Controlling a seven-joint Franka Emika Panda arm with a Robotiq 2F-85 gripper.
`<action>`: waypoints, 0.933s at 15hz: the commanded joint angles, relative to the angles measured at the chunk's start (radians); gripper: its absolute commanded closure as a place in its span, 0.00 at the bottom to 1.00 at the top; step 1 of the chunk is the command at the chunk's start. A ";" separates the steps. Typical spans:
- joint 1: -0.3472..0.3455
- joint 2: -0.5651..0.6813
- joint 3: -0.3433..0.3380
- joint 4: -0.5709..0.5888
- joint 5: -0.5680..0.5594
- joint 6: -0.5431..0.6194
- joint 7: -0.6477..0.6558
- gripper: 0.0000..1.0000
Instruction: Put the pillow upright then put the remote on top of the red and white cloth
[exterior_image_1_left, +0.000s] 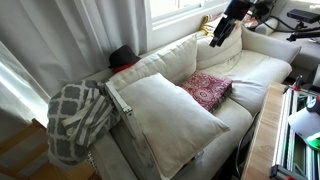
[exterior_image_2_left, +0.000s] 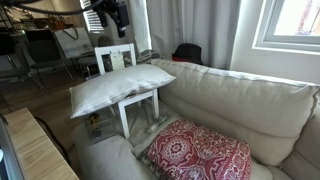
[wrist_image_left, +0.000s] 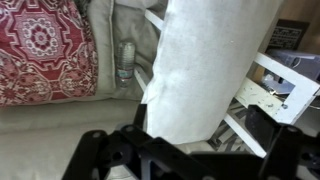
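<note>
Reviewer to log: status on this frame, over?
Gripper open, empty, well away from pillow. Pillow lying slanted, not upright. Remote beside red and white cloth, not on it. Cloth top bare.

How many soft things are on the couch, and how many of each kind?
Pillows: 2 (big cream pillow, small cushion)
Red patterned cloth: 1
Grey-and-white blanket: 1
Total: 4

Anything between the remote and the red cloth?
Nothing visible. In the wrist view the remote lies in a crease of the couch, beside the red and white cloth, with only a strip of bare couch fabric between them. The pillow is on the remote's other side.
</note>
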 joint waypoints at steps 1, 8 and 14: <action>0.129 0.227 0.005 0.039 0.241 0.140 -0.163 0.00; 0.061 0.352 0.146 0.076 0.351 0.175 -0.234 0.00; 0.125 0.442 0.060 0.138 0.543 0.154 -0.330 0.00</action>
